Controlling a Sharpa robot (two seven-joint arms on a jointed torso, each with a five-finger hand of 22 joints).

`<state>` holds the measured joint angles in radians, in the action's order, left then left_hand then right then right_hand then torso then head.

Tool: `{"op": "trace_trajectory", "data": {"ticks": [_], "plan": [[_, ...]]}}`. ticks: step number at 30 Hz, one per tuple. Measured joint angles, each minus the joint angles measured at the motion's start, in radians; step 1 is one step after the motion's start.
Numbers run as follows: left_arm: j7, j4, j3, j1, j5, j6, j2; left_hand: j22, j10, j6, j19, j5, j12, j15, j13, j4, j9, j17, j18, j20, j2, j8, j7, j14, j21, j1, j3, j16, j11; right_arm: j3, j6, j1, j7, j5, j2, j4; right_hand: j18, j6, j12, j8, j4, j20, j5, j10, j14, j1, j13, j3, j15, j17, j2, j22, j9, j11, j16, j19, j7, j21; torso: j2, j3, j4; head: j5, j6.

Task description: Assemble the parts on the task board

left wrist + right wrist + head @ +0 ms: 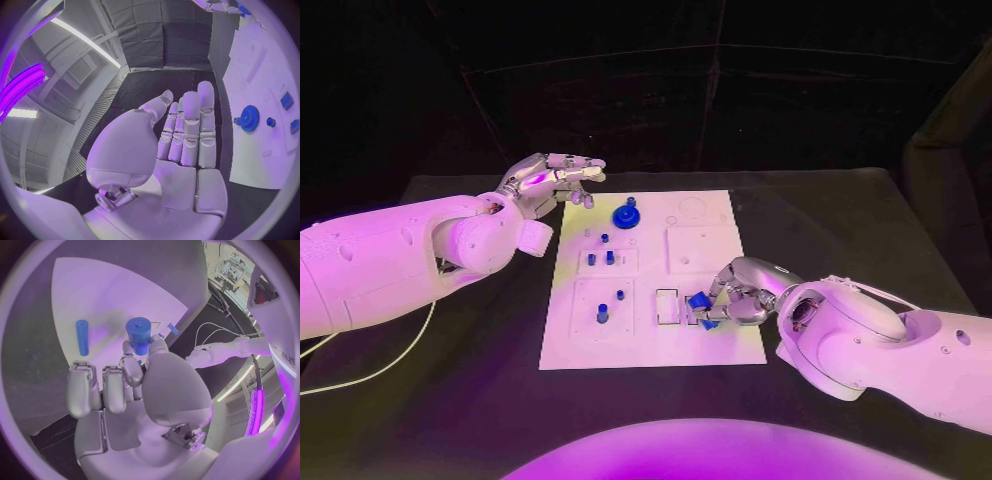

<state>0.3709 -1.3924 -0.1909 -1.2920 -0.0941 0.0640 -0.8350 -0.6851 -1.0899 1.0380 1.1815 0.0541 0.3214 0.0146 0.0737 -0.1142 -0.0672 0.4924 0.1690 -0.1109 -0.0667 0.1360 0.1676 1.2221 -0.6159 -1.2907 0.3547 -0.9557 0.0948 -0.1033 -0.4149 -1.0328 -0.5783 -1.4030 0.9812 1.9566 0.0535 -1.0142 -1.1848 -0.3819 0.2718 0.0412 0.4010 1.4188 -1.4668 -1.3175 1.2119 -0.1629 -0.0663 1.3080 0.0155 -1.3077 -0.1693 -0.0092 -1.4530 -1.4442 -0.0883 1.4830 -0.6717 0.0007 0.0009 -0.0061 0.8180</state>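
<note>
Board: white flat rectangular task board [711,225] lies in the middle of the black table [862,230], with square recesses in its surface.
Right hand: silver right hand [728,296] is over the near right part of the board, near the edge that faces the robot.
Right hand state: it grasps a blue cylindrical plastic part [139,334] between the thumb and a finger; the other fingers [80,390] are curled down beside it.
Held part: in the head view the blue piece [700,303] shows at the fingertips, just beside a small dark-framed rectangular slot [666,305] in the board. If the part touches the board, I cannot tell.
Loose peg: slim blue round peg [82,337] stands upright on the board in the right wrist view, near the curled fingers but apart from them.
Left hand: silver left hand [548,180] is at the far left corner of the board, over the table edge of it.
Left hand state: released; in the left wrist view its fingers [190,127] are straight and hold nothing.
Gear: blue round toothed gear [627,216] stands on the far part of the board, near the left hand and not touching it.
Other parts: small blue upright pegs [600,258] stand in the recesses on the left half of the board, between the two hands.
</note>
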Motion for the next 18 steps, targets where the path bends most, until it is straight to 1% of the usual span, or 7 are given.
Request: {"op": "trace_trajectory", "data": {"ticks": [6,8,11,13,15,18], "plan": [[0.0,-0.002,0.0,0.0,0.0,-0.001,0.0,0.0,0.0,0.0,0.0,0.0,0.0,0.0,0.0,0.0,0.0,0.0,0.0,0.0,0.0,0.0,0.0,0.0,0.0,0.0,0.0,0.0,0.0,0.0,-0.012,0.0,0.004,0.022,-0.039,-0.019,0.0,0.0,0.0,0.0,0.004,0.0,0.0,0.0,0.0,-0.001,0.0,-0.004,0.0,0.0,0.002,0.0,0.0,0.0,0.0,0.0,0.0,0.0,-0.001,-0.001,0.0002,0.005,0.0],[0.0,-0.003,0.0,0.0,0.0,-0.001,0.0,0.0,0.0,0.0,0.0,0.0,0.0,0.0,0.0,0.0,0.0,0.0,0.0,0.0,0.0,0.0,0.0,0.0,0.0,0.0,0.0,0.0,0.0,0.001,-0.014,0.0,0.004,0.027,-0.054,-0.028,0.0,0.0,0.0,0.0,0.01,0.0,0.003,0.0,0.0,0.006,0.001,-0.01,0.0,0.0,0.008,0.0,0.0,0.0,0.0,0.0,0.0,0.0,-0.001,-0.0011,0.0003,0.006,0.0],[0.0,-0.004,0.0,0.0,0.0,-0.002,0.0,0.0,0.0,0.0,0.0,0.0,0.0,0.0,0.0,0.0,0.0,0.0,0.0,0.0,0.0,0.0,0.0,0.0,0.0,0.0,0.0,0.0,0.0,0.001,-0.017,0.0,0.003,0.032,-0.078,-0.043,0.0,-0.005,0.0,0.001,0.015,0.0,0.004,0.003,0.0,0.016,0.001,-0.015,0.0,0.0,0.018,0.0,0.0,-0.003,0.0,0.0,-0.004,0.0,-0.002,-0.0011,0.0003,0.008,-0.001],[-0.001,-0.005,0.0,0.0,0.0,-0.002,0.0,0.0,0.0,0.0,0.0,0.0,0.0,0.0,0.0,0.0,0.0,0.0,0.0,0.0,0.0,0.0,0.0,0.0,0.0,0.0,0.0,0.0,0.0,0.001,-0.02,0.0,0.0,0.035,-0.091,-0.053,0.0,-0.006,0.0,-0.001,0.017,0.0,0.004,0.003,0.0,0.024,0.003,-0.017,0.0,0.0,0.027,0.0,0.0,-0.003,0.0,0.0,-0.003,0.0,-0.002,-0.0011,0.0003,0.009,-0.001],[-0.001,-0.006,0.0,0.0,0.0,-0.002,0.0,0.001,0.0,0.0,0.0,0.0,0.004,0.0,-0.001,-0.003,0.0,-0.001,0.0,0.0,0.0,0.0,0.0,0.0,0.004,0.0,-0.003,0.0,0.0,0.001,-0.022,-0.001,-0.003,0.038,-0.1,-0.06,0.0,-0.006,0.0,-0.006,0.016,0.0,0.004,0.005,0.004,0.027,0.003,-0.022,-0.003,0.0,0.029,0.0,0.0,-0.005,0.0,0.0,-0.003,0.0,-0.003,-0.0011,0.0003,0.01,-0.001],[-0.001,-0.007,0.0,0.0,0.0,-0.002,-0.001,0.001,0.0,0.0,0.0,0.0,0.004,0.0,-0.001,-0.003,0.0,-0.001,0.0,0.0,0.0,0.0,0.0,0.0,0.004,0.0,-0.003,0.0,0.0,0.001,-0.025,-0.001,-0.008,0.04,-0.113,-0.07,0.0,-0.006,0.0,-0.006,0.017,0.0,0.004,0.005,0.004,0.032,0.003,-0.022,-0.003,0.0,0.034,0.0,0.0,-0.005,0.0,0.0,-0.003,0.0,-0.003,-0.0011,0.0002,0.012,0.0]]}}
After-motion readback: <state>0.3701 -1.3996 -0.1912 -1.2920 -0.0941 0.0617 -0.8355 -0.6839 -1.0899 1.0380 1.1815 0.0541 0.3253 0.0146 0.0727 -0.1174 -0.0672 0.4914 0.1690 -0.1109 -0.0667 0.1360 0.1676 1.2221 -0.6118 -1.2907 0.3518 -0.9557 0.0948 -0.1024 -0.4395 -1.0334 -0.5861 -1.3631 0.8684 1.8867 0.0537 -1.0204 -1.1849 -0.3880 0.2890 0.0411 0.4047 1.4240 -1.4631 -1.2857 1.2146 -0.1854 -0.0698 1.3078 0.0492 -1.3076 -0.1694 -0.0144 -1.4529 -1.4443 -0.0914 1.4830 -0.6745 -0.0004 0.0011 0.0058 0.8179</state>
